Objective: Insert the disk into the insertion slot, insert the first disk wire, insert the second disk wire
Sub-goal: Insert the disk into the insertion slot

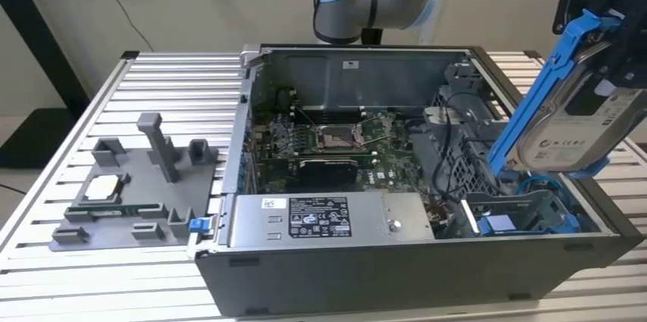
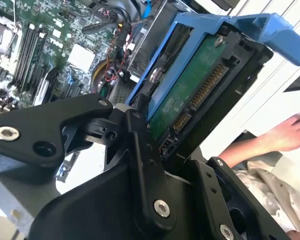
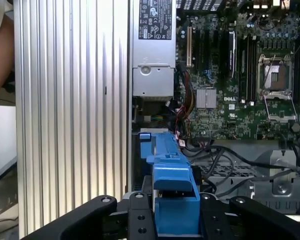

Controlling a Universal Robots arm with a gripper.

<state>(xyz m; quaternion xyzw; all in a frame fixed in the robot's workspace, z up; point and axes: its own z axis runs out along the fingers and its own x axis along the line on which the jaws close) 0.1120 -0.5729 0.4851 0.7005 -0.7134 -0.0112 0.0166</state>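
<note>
Computer case [image 1: 404, 269] lies open on the slatted table [image 1: 172, 87]. One disk [image 1: 581, 121] (silver, white label, bright blue carrier) hangs tilted at the exterior view's right, clamped by its edges in the gripper [image 3: 175, 220]. One insertion slot [image 1: 526, 212], blue-railed, sits below it in the case's near corner on that side; the disk's lower edge is clear of the rails.

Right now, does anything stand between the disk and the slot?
Nothing visible does. The tool holds the disk tilted above the slot, and the gap between them looks free in the exterior view.
</note>
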